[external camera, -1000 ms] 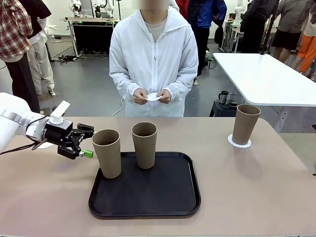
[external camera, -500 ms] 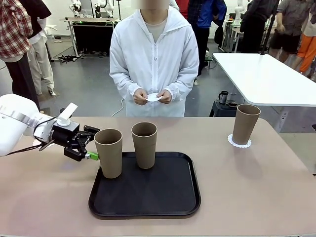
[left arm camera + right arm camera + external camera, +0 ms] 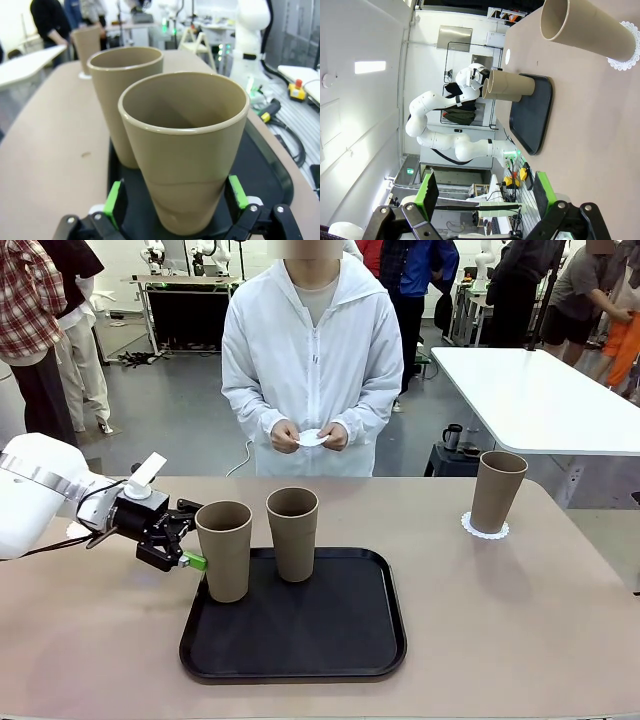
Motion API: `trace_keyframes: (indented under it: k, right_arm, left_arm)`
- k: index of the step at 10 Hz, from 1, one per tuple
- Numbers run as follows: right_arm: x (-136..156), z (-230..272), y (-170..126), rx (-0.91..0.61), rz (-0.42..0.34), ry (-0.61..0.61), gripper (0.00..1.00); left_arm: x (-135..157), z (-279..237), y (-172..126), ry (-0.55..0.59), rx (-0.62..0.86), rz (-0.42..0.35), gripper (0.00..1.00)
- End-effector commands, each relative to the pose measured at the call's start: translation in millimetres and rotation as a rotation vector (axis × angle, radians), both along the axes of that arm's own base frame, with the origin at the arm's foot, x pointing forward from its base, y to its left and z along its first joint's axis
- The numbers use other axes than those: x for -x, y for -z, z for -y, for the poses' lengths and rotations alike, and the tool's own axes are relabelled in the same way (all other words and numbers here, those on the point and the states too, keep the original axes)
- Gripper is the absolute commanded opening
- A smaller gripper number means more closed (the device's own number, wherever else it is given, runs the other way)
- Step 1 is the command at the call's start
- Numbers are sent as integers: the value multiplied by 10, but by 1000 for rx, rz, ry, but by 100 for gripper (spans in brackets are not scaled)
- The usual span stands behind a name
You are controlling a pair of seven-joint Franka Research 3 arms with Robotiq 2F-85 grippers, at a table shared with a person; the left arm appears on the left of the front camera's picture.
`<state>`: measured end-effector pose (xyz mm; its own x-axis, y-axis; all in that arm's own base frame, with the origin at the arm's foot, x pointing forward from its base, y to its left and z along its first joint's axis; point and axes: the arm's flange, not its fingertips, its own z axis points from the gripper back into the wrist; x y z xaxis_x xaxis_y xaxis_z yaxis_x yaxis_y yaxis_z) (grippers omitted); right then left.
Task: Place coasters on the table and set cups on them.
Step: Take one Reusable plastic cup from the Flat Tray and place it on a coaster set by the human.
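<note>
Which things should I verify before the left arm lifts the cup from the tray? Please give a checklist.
1. Left gripper open around the near cup: ok.
2. Pads pressing that cup: not ok, gaps show.
3. Second cup on the tray stands apart: ok.
4. Coaster laid ready on the table: ok; the person holds a spare coaster.
5. Far cup upright on its coaster: ok.
6. Right gripper open, empty: ok.

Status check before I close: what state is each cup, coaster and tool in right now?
left tool: open, fingers either side of the left cup.
right tool: open, empty.
left cup: upright on the tray, not gripped.
middle cup: upright on the tray.
right cup: upright on a coaster on the table.
spare coaster: held in the person's hands.
</note>
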<state>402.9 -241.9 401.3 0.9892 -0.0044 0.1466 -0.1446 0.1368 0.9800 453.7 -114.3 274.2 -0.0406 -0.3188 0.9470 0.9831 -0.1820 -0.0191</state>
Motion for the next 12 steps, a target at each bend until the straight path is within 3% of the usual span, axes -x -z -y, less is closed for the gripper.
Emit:
trace_keyframes:
  k: [1,6,12]
  right_arm:
    - [-3,-2,-5,2,-4,1,100]
    - [-3,-2,-5,2,-4,1,100]
    - [-3,-2,-5,2,-4,1,100]
  left_arm:
    - [-10,76,36,4,-16,-19,100]
    - [115,114,112,49,-14,-33,100]
    - [53,291,174,66,6,-7,100]
